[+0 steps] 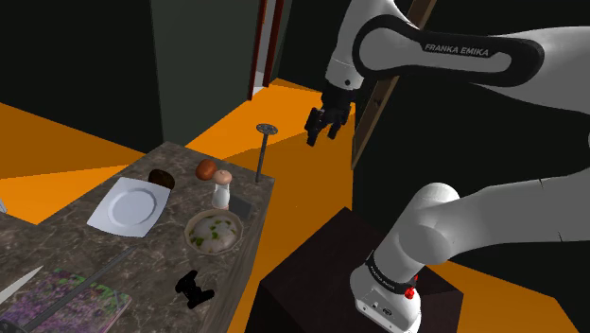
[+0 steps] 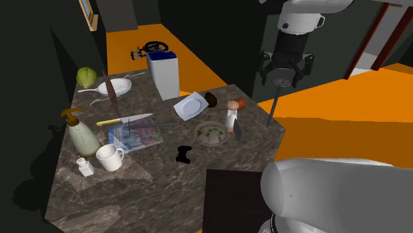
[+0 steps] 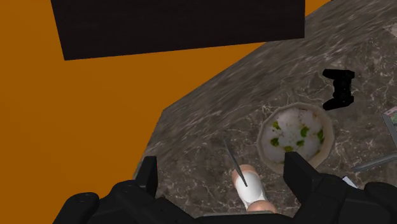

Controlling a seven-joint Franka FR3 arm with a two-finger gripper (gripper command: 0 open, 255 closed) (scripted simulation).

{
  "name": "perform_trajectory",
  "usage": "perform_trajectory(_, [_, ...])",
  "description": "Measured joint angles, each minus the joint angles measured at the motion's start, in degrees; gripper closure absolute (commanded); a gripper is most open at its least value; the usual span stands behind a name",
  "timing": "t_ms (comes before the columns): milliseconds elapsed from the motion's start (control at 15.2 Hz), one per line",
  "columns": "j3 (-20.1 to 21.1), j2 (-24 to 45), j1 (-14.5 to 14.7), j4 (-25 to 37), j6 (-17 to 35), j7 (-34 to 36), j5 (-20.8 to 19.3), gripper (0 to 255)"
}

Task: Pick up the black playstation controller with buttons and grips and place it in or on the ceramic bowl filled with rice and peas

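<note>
along the worktop (image 1: 85, 255), seen from the shoulder side, a white plate (image 1: 128, 206) lay to the left, close to the far edge. next came the black controller (image 1: 196, 289), flat on the stone close to the edge that faced the stand (image 1: 312, 274), with nothing touching it. just past it, toward the corner, sat the bowl of rice and peas (image 1: 214, 233), near the controller but apart from it. close by the bowl's far rim stood a small white bottle with a reddish cap (image 1: 221, 189). at the corner itself rose a thin upright rod with a flat disc on top (image 1: 263, 151). furthest right the black gripper (image 1: 321, 126) hung high in the air about that corner, its two fingers spread wide with nothing between them.

to my eye the reach had not begun, and the trouble lay in the route. the gripper would have to come down past the rod and the bottle to get at the controller. a low, straight path could clip the rod or tip the bottle into the bowl. the controller looked low and uneven, its grips splaying out, so a pinch across the wrong part might slip or twist it. it also sat near the edge, and a finger landing short could nudge it off. on the short carry, a hasty swing could knock the bowl's rim.
</note>
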Motion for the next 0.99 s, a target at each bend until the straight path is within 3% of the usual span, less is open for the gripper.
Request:
perform_trajectory(660, [7.4, 8.8, 4.9, -9.1, 18.5, 6.7, 5.3, 0])
perform_trajectory(990, [11.7, 17.7, 7.0, -10.1, 28.9, 10.4, 7.2, 0])
